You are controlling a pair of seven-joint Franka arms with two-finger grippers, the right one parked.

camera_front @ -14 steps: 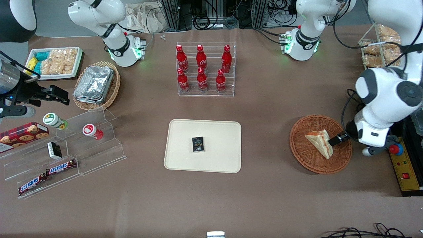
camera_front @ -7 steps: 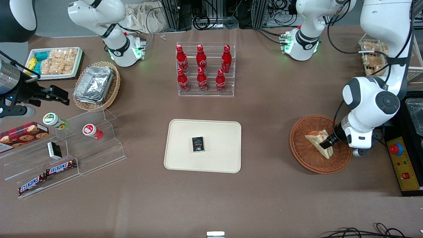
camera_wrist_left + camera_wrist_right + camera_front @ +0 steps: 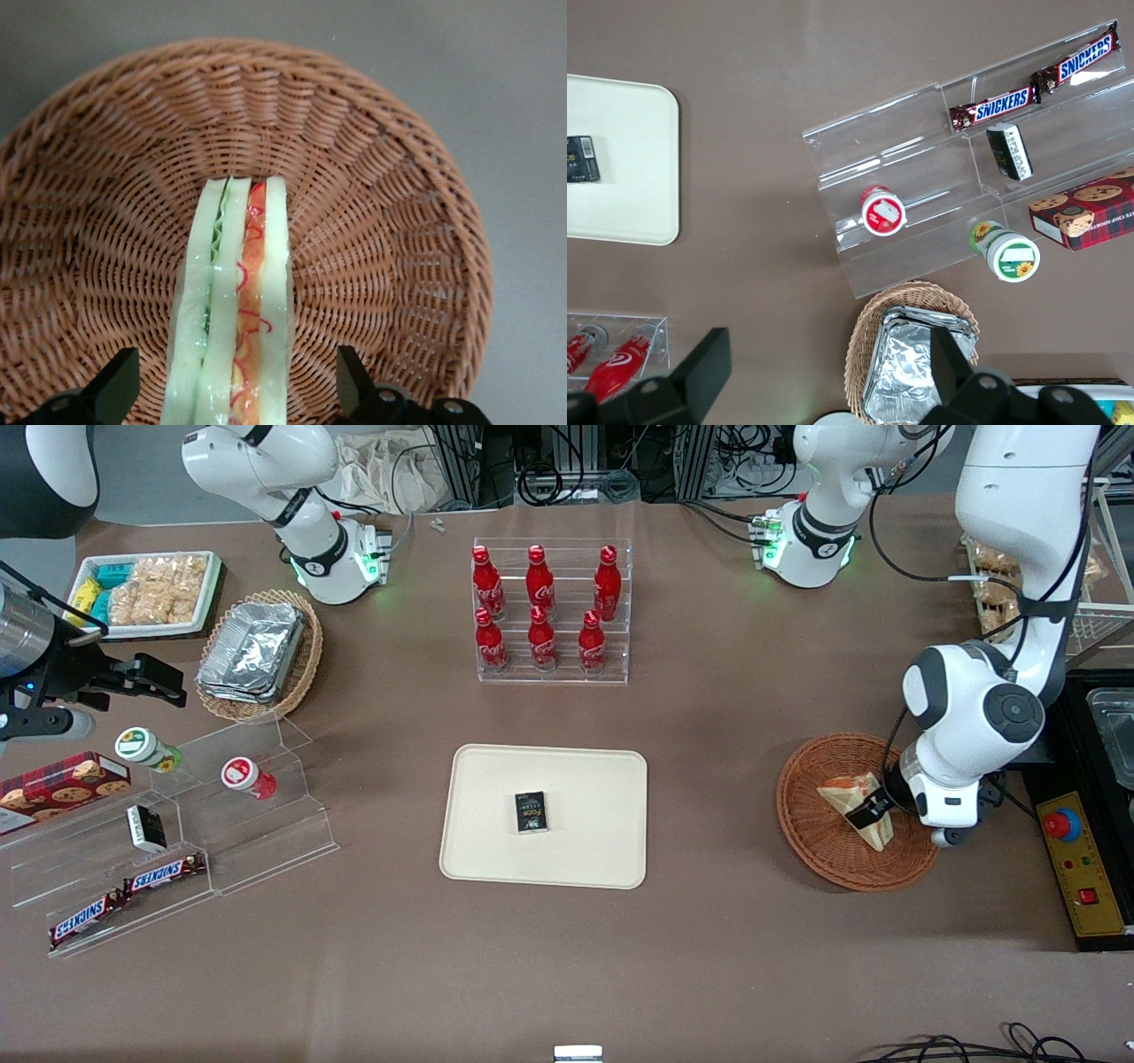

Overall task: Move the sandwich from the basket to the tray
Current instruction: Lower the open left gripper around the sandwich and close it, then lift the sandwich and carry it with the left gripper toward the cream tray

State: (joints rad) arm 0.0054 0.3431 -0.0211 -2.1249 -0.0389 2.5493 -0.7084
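Note:
The sandwich, a wedge of white bread with red and green filling, stands on its edge in the reddish-brown wicker basket. My gripper is open and straddles it, one black finger on each side with a gap to the bread. From the front, the gripper is low over the sandwich in the basket at the working arm's end of the table. The cream tray lies mid-table, toward the parked arm from the basket.
A small black box lies on the tray. A clear rack of red cola bottles stands farther from the camera than the tray. A yellow box with a red button sits beside the basket. Snack stands and a foil-container basket are at the parked arm's end.
My gripper has moved down over the sandwich so that its fingers now straddle it. The sandwich has not moved.

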